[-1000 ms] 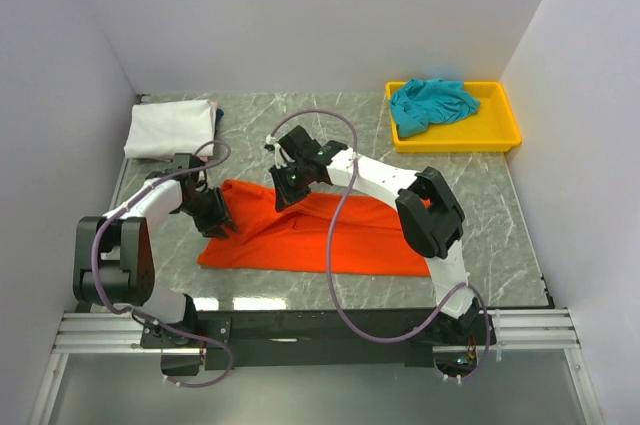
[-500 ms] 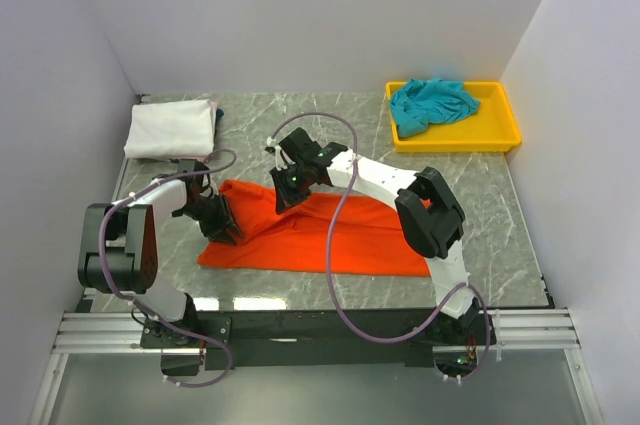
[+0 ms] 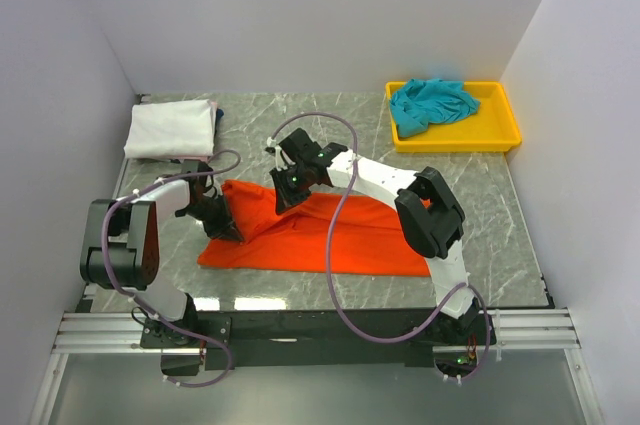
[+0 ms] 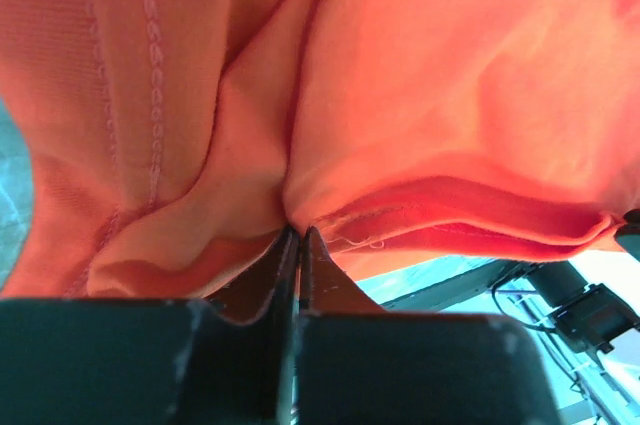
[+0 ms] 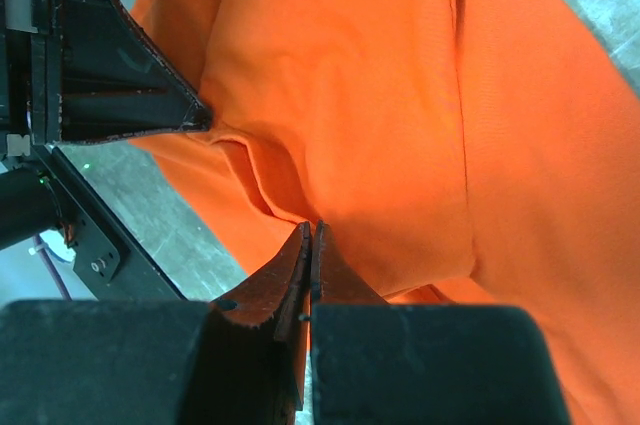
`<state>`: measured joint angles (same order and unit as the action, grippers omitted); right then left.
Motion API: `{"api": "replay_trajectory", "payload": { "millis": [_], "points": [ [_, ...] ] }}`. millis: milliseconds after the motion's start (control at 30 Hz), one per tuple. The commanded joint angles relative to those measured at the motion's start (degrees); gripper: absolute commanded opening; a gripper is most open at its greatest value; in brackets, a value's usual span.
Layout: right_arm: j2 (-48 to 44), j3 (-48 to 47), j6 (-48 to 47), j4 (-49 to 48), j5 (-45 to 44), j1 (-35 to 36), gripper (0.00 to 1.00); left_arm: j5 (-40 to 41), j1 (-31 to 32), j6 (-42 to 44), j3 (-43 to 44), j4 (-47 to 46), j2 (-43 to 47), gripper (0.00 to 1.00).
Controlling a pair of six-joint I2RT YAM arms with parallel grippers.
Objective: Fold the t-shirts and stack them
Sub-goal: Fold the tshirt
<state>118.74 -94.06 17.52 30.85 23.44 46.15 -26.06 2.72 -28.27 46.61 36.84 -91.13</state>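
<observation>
One of the three t-shirts looks finished: the white t-shirt [image 3: 170, 128] is seen folded into a neat rectangle at the far left corner of the marble surface [image 3: 500, 195]. The orange-red t-shirt [image 3: 340, 235] is the one being worked. It is laid across the middle of the surface, partly doubled over, with its near edge flat and its far left part bunched. The left gripper [image 3: 222, 223] is clenched on the cloth at the shirt's left end (in the left wrist view a hemmed fold is pinched right between the closed tips). The right gripper [image 3: 285, 195] is clamped on a ridge of the same shirt along the near edge of the folded-over layer. The teal t-shirt [image 3: 430, 103] is seen crumpled in the yellow tray [image 3: 505, 133] at the far right, well apart from both arms. So roughly a third of the job can be judged done. The orange-red fold is under way but not flattened into a tidy packet, and nothing is stacked on the white one yet. Folding the teal shirt and stacking all three are judged to remain.
</observation>
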Motion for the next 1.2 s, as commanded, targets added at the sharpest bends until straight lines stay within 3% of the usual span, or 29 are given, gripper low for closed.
{"api": "replay_trajectory", "payload": {
  "millis": [0,433,1167],
  "points": [
    [-2.63,0.9,-0.12,-0.88,0.55,0.43,0.0,-1.62,0.44,0.06,-0.38,-1.51,-0.8,0.0],
    [-8.26,9.15,-1.61,-2.99,0.38,0.43,0.0,-1.53,0.62,-3.63,-1.43,1.83,9.21,0.0],
    [-5.8,10.74,-6.79,-0.79,1.43,0.43,0.0,0.57,6.15,-17.08,-10.05,1.66,20.64,0.0]
  ]
}}
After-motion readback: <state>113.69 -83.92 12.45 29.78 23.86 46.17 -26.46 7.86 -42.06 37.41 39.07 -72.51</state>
